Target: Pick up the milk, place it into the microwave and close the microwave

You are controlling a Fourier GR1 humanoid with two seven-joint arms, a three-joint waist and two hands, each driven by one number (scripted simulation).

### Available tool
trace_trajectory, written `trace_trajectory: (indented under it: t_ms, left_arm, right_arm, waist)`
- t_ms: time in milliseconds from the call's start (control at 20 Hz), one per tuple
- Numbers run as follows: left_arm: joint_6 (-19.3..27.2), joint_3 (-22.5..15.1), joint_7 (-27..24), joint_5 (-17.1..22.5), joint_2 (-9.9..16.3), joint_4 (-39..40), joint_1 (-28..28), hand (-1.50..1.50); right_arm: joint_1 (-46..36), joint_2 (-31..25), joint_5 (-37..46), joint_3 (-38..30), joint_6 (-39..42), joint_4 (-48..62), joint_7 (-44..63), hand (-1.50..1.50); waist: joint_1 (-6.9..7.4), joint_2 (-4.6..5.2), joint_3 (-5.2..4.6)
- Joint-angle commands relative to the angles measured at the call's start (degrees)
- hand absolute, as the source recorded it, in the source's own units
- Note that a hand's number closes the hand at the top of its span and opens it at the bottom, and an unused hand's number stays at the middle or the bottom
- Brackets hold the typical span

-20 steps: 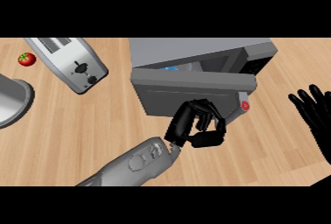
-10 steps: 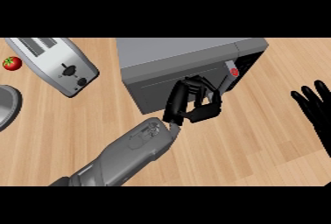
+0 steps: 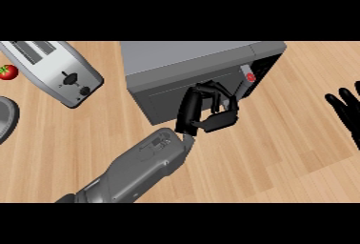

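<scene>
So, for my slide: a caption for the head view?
Left hand against the microwave door; right hand rests open.

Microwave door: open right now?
No. The microwave door sits flush with its front, and the left hand is up against it.

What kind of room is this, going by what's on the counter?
Most likely a kitchen: a microwave and a silver toaster stand on a wooden counter, with a tomato beside the toaster.

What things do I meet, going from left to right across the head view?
Tomato → toaster → microwave, with the left hand at its door → right hand, resting open at the right edge.
</scene>
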Motion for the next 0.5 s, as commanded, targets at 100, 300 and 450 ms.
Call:
trace_trajectory:
  t_ms: [100,300,450]
  left_arm:
    - [-0.9,3.8,-2.6,2.8,0.0,5.0,-4.5,1.50]
    - [-0.8,3.3,-4.3,4.1,0.0,5.6,-4.6,1.50]
    - [-1.1,2.9,-6.0,4.5,0.0,6.1,-4.6,1.50]
  right_arm:
    - [-1.9,-2.4,-2.2,-1.3,-0.3,-0.6,1.9,-1.50]
    - [-1.6,-2.6,-3.9,-1.0,-0.1,-1.5,2.6,-1.50]
    - [-2.2,-3.3,-5.0,-1.5,-0.4,-1.0,3.4,-1.50]
  waist:
    - [-0.07,0.72,-0.02]
    - [-1.10,0.56,0.05]
    - [-0.82,0.99,0.05]
